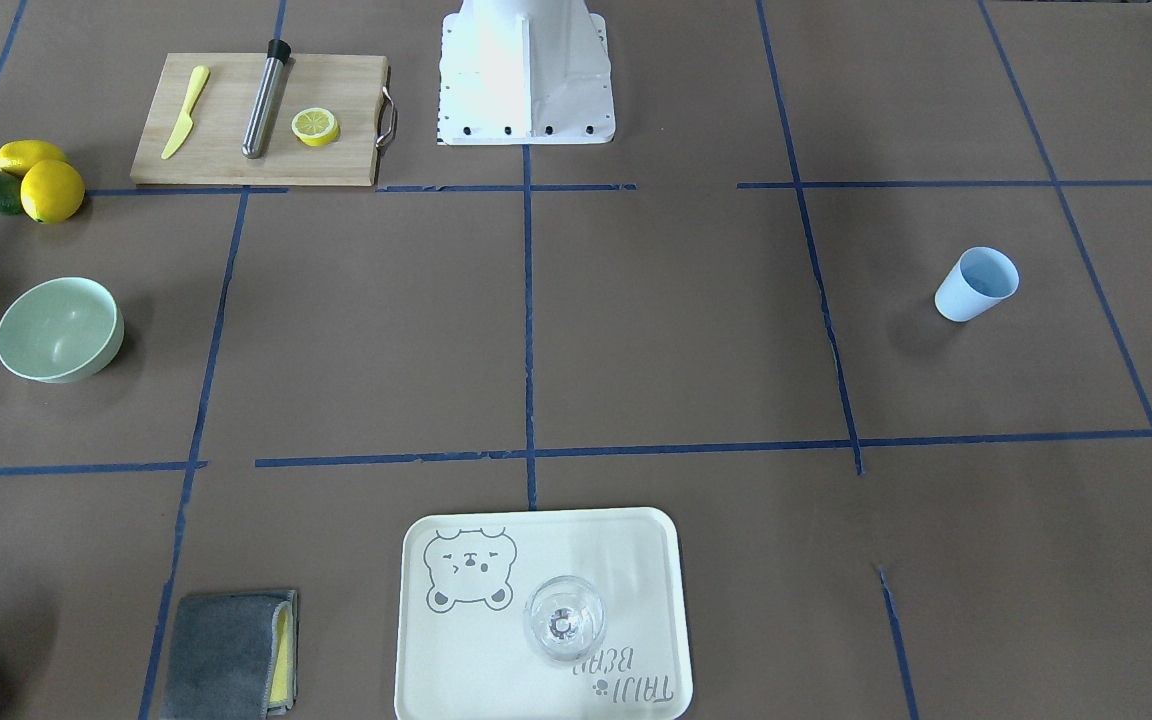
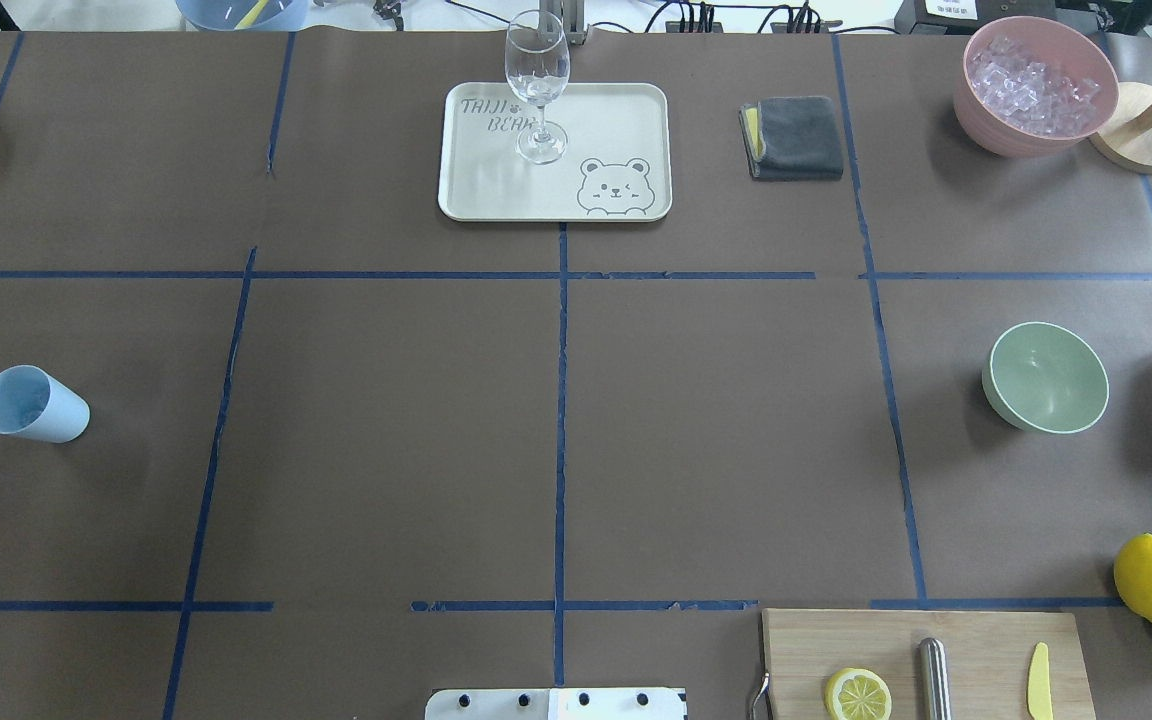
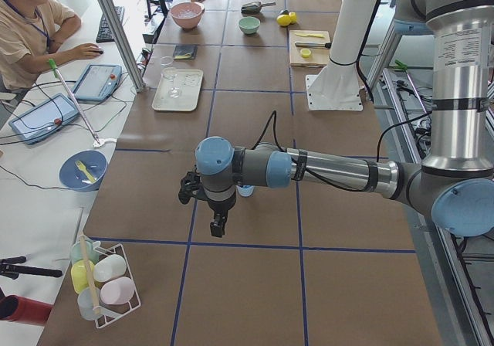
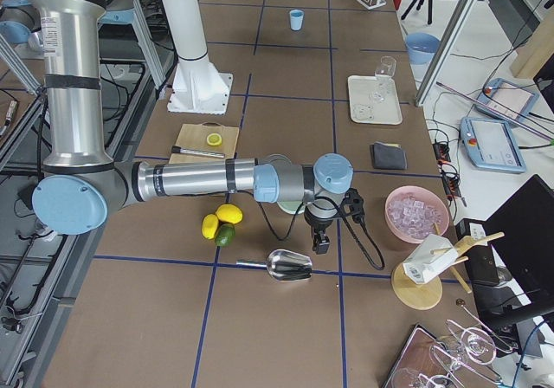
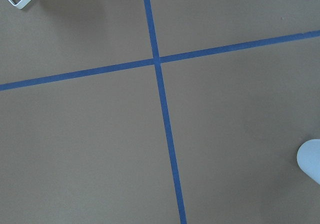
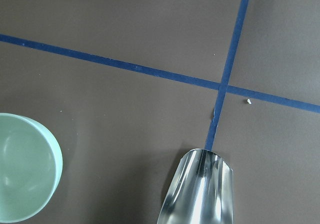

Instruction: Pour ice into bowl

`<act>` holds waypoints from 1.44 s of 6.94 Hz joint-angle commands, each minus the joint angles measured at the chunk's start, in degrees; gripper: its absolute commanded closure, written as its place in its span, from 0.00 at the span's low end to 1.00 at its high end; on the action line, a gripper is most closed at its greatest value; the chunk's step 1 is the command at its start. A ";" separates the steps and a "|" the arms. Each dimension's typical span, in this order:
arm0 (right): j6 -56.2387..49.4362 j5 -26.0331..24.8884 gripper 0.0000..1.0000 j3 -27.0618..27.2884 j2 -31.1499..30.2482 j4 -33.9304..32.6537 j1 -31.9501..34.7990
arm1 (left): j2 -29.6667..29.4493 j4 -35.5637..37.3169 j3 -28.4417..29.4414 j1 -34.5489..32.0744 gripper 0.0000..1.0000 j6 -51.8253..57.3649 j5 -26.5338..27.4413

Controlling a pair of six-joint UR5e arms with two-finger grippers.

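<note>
The pale mint-green bowl (image 1: 59, 330) (image 2: 1046, 377) (image 6: 20, 171) stands empty on the robot's right side of the table. The ice is in view. My right gripper (image 4: 320, 242) hangs above the table just beyond the bowl, over a metal scoop (image 4: 287, 265) (image 6: 200, 191) that lies empty on the paper. It shows only in the exterior right view, so I cannot tell if it is open. My left gripper (image 3: 218, 222) hovers near the light blue cup (image 2: 33, 403) (image 5: 310, 159), and I cannot tell its state either.
A pink container (image 2: 1036, 85) of whitish ice sits at the far right corner beside a wooden stand (image 2: 1141, 140). A tray (image 2: 626, 110) holds a wine glass (image 2: 538, 85). There are also a grey cloth (image 2: 796, 137), a cutting board (image 1: 236, 150) and lemons (image 1: 51, 190).
</note>
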 commanded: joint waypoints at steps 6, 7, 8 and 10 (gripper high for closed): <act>5.14 8.31 0.00 0.24 -5.47 10.90 -3.56 | 0.14 -2.44 0.11 0.88 0.00 -0.09 -0.54; 15.37 7.57 0.00 0.16 -5.58 16.42 -7.06 | 0.14 -2.44 0.19 0.88 0.00 0.00 -0.54; 27.30 2.34 0.00 0.15 -5.58 22.22 -11.70 | 0.32 -2.44 0.37 0.97 0.00 0.00 -0.36; 41.00 -0.70 0.04 -0.90 -6.97 34.19 -17.44 | 1.20 -2.53 -0.24 0.97 0.00 0.00 -0.27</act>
